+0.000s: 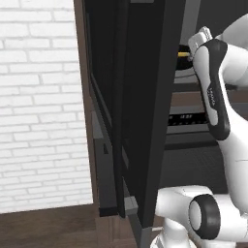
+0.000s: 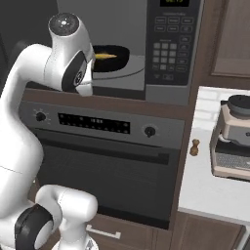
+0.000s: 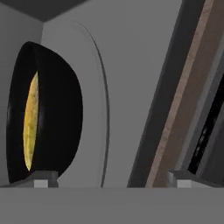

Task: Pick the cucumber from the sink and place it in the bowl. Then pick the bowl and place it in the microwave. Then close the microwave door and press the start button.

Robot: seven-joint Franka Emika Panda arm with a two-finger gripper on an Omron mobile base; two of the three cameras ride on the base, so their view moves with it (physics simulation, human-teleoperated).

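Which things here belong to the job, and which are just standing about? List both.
Job:
- small black round bowl
- yellowish-green cucumber lying in it
- dark grey built-in microwave, bowl on its turntable
- open dark microwave door

Standing about:
- oven with knobs
- beige appliance on the counter
- small brown shaker

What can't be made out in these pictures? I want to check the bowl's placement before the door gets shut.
- Bowl: right base view, its left part is hidden behind the arm; left base view, just a sliver shows past the microwave door.
- Cucumber: hand view, the bowl's rim covers most of it.
- Microwave button labels: right base view, too small to read.
- Jaws: hand view, tips barely rise above the bottom edge.
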